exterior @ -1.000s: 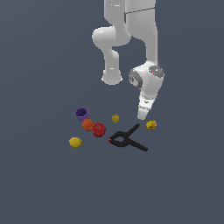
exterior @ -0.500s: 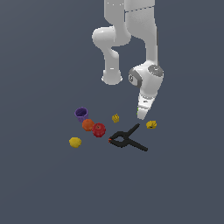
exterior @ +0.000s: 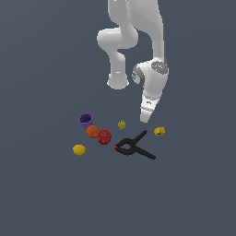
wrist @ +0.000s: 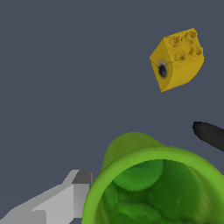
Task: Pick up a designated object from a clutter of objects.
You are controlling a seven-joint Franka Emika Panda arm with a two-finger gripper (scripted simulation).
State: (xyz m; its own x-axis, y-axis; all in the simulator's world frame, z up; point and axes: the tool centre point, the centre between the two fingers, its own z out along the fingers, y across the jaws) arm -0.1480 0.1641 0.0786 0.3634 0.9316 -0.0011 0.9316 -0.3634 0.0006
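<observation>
The bright green cup (wrist: 153, 188) fills the lower part of the wrist view, its open rim facing the camera. One grey finger (wrist: 70, 197) lies against the cup's outer wall, and the cup hides the other finger. In the exterior view my gripper (exterior: 146, 118) hangs low between two small yellow pieces, and the arm's hand hides the cup there. The clutter lies around it: a purple cup (exterior: 85, 120), an orange fruit (exterior: 92, 131), a red fruit (exterior: 104, 136), a lemon (exterior: 79, 150) and a black clamp (exterior: 133, 146).
A yellow studded brick (wrist: 177, 59) lies just beyond the cup; it may be the yellow piece (exterior: 159, 131) in the exterior view. Another yellow piece (exterior: 121, 124) sits on the exterior view's left of the gripper. A black clamp handle (wrist: 210, 133) reaches in beside the cup.
The gripper has drifted slightly toward the exterior view's left. The clutter on the floor has not moved.
</observation>
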